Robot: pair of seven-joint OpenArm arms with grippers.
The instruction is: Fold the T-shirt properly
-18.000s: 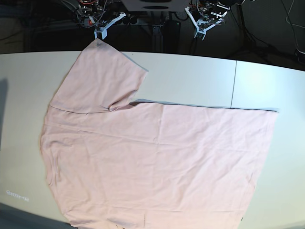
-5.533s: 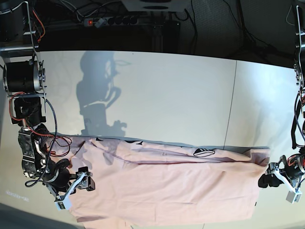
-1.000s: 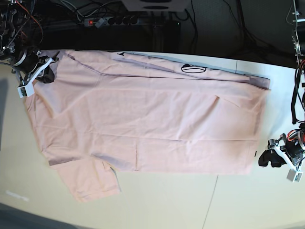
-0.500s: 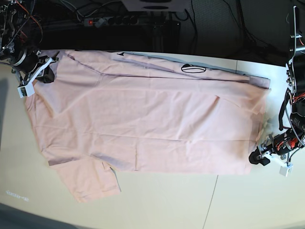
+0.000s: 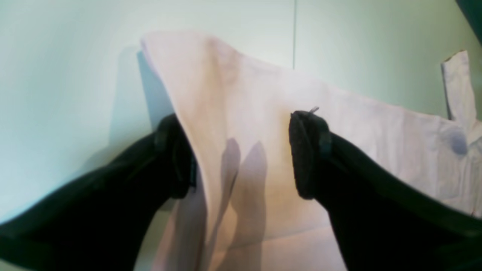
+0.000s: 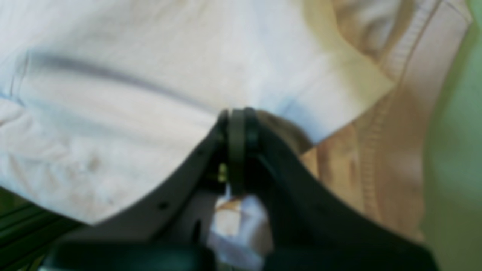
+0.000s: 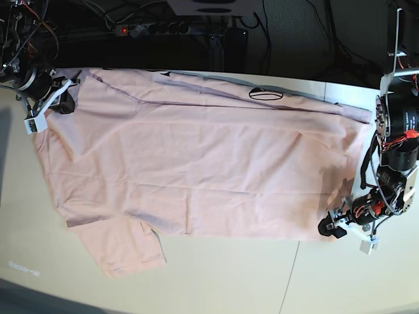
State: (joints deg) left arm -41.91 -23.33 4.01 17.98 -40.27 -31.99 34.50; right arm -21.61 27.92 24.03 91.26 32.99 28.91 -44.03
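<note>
The pale pink T-shirt [image 7: 196, 157] lies spread across the table, plain side up. One sleeve [image 7: 124, 248] sticks out at the front left, and black print [image 7: 265, 94] peeks from a turned-over strip along the back edge. My right gripper [image 7: 55, 101] is at the shirt's back left corner, shut on the T-shirt [image 6: 150, 75]; in the right wrist view its fingers [image 6: 237, 131] are pressed together over the fabric. My left gripper [image 7: 332, 229] is at the front right corner, open, and in the left wrist view the left gripper [image 5: 241, 158] straddles the shirt corner [image 5: 233, 98].
A seam [image 7: 291, 275] runs across the white table [image 7: 229, 281] near the front right. Behind the table's back edge lie a power strip [image 7: 150, 27] and cables in the dark. The left arm's upright links [image 7: 396, 124] stand at the right edge.
My left gripper has moved leftward along the table onto the shirt's front right corner, staying open. The right gripper and the rest of the shirt have not moved.
</note>
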